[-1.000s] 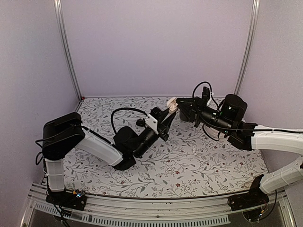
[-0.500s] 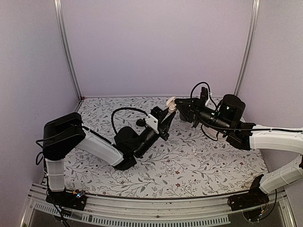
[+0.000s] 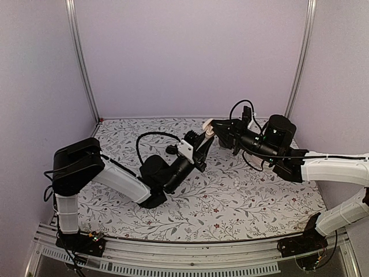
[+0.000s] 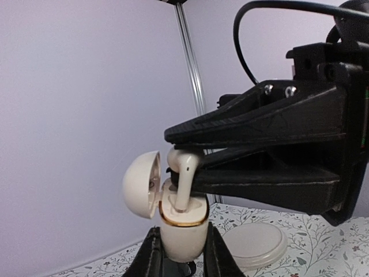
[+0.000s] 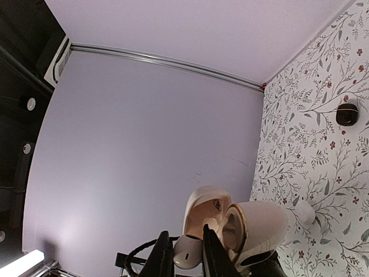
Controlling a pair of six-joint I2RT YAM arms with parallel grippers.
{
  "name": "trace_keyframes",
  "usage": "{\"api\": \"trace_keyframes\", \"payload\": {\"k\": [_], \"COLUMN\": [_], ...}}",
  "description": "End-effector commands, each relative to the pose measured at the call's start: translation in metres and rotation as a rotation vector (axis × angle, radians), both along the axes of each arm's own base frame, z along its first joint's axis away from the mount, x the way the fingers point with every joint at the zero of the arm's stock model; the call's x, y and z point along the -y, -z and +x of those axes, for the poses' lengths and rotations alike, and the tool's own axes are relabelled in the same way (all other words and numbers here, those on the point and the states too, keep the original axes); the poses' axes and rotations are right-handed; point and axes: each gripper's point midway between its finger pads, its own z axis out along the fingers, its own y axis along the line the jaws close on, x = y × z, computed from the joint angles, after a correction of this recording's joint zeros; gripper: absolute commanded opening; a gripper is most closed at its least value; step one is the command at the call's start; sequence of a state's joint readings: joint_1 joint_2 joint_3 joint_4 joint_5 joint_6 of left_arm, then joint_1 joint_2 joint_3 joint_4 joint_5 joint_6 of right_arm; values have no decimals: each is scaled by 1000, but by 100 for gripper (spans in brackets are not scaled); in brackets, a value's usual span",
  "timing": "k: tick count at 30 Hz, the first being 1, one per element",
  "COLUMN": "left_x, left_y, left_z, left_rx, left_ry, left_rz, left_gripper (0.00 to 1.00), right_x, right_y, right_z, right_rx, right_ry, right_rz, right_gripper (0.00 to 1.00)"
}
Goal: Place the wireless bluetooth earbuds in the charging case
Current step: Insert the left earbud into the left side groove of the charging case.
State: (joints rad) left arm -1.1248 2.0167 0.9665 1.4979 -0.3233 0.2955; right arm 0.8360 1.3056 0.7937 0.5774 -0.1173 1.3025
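Though indistinct overhead, earbud point(image 4: 184, 173) in case point(image 4: 183, 234)

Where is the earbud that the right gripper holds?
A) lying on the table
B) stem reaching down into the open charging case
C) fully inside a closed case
B: the earbud, pinched by the right gripper, points its stem into the open charging case that the left gripper holds upright.

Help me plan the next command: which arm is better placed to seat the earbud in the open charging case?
Right. The right end effector grips the earbud, whose stem appears to dip into the open charging case; the left end effector is shut on the case body, holding it upright.
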Motion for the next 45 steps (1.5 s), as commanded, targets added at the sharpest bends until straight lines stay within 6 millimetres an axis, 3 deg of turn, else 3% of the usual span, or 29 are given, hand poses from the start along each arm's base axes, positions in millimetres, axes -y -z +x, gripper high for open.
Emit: {"api": "trace_keyframes", "payload": {"k": [1, 14, 35, 37, 45], "left_x": [8, 9, 6, 6, 3], "left_y": [-8, -9, -11, -10, -10], "left_z": [-7, -7, -7, -7, -5], "left_rx": [22, 13, 11, 11, 0], "left_ry": [25, 32, 25, 25, 20], "left_rz": [-27, -31, -36, -35, -34], "left_gripper": [0, 0, 0, 0, 0], "right_x": [-10, -11, -19, -19, -16], "right_y": [-6, 10, 46, 49, 54], "right_z": [-6, -5, -1, 0, 0], "right_rx": [7, -32, -95, -103, -118], "right_ry": [-39, -31, 11, 15, 24], "right_rz": [10, -24, -294, -314, -368], "right_gripper": [17, 16, 18, 24, 25]}}
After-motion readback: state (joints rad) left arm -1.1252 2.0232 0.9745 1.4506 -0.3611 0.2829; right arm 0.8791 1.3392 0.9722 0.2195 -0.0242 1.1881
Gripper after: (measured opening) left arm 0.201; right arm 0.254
